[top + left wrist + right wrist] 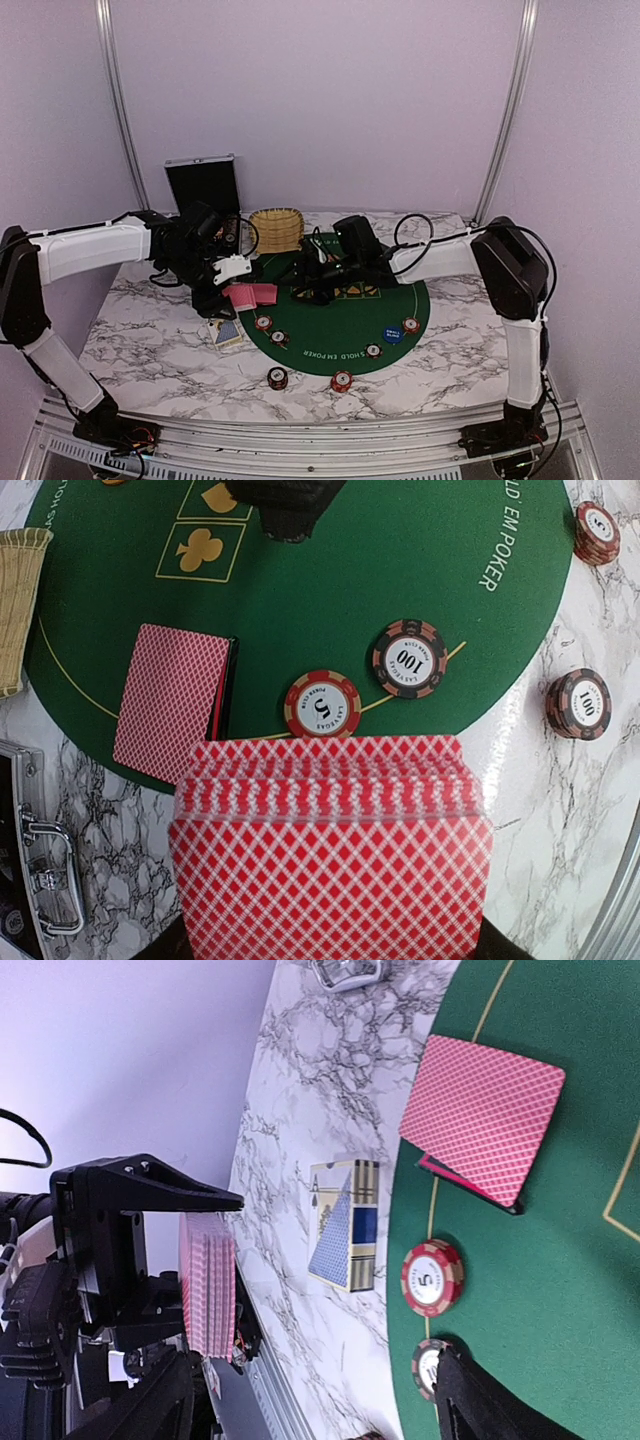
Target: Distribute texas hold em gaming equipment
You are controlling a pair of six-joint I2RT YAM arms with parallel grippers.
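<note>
My left gripper (pixel 232 285) is shut on a deck of red-backed playing cards (pixel 330 850), held on edge above the marble at the mat's left rim; its fingers are hidden behind the deck. The deck also shows in the right wrist view (pixel 207 1285). A small pile of red-backed cards (pixel 172 702) lies on the green poker mat (pixel 350 315), a dark edge showing under it. A "5" chip (pixel 322 704) and a "100" chip (pixel 410 658) lie on the mat near it. My right gripper (pixel 310 1410) is open and empty, low over the mat's middle (pixel 310 280).
A blue-and-gold card box (pixel 228 333) lies on the marble left of the mat. Chip stacks (pixel 277 377) (pixel 342 381) stand off the mat's front edge. A blue disc (pixel 393 335) and further chips (pixel 411 325) sit at front right. The wicker basket (pixel 276 228) and black case (pixel 203 185) stand at the back.
</note>
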